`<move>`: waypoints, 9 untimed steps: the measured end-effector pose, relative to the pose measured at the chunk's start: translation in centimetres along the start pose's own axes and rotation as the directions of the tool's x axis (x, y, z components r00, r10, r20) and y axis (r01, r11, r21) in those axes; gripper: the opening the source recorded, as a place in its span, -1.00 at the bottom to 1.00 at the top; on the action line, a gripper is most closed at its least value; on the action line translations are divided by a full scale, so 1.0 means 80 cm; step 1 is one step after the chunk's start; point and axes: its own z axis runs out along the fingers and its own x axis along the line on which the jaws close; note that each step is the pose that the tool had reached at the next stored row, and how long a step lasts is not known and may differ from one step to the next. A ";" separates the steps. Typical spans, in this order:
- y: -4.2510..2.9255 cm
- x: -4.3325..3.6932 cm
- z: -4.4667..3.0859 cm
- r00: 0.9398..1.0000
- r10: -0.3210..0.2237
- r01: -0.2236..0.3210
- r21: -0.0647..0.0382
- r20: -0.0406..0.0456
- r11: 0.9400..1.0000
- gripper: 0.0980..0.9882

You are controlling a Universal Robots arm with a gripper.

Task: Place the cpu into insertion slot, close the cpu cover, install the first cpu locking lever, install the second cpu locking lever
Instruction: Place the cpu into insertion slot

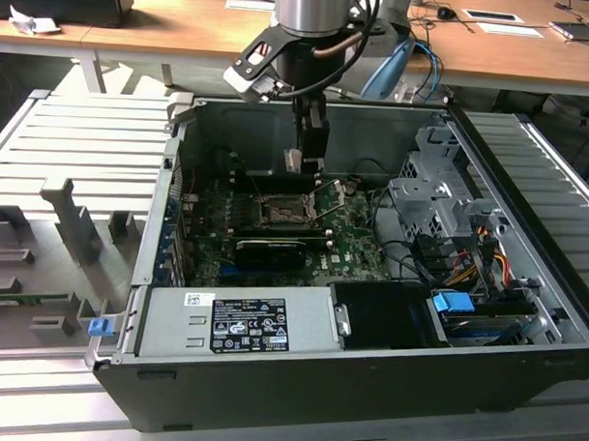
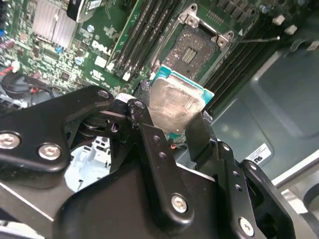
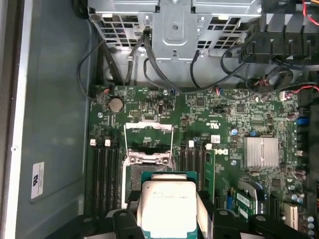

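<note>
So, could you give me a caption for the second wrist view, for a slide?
The fingers hold the cpu short of the empty insertion slot on the green board.

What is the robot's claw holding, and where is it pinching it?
The gripper holds the cpu, its fingers pinching two opposite side edges.

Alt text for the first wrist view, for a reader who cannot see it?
The jaws hold the cpu by two sides above the open slot on a green board. The cover is swung open beyond it, with cables past that.
</note>
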 end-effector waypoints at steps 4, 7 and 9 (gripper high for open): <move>-0.0054 0.001 0.0108 1.000 -0.025 0.025 0.001 -0.002 1.000 -0.04; -0.0124 0.002 0.0172 1.000 -0.025 0.025 0.001 -0.002 1.000 -0.04; -0.0141 0.005 0.0215 1.000 -0.025 0.025 0.001 -0.002 1.000 -0.04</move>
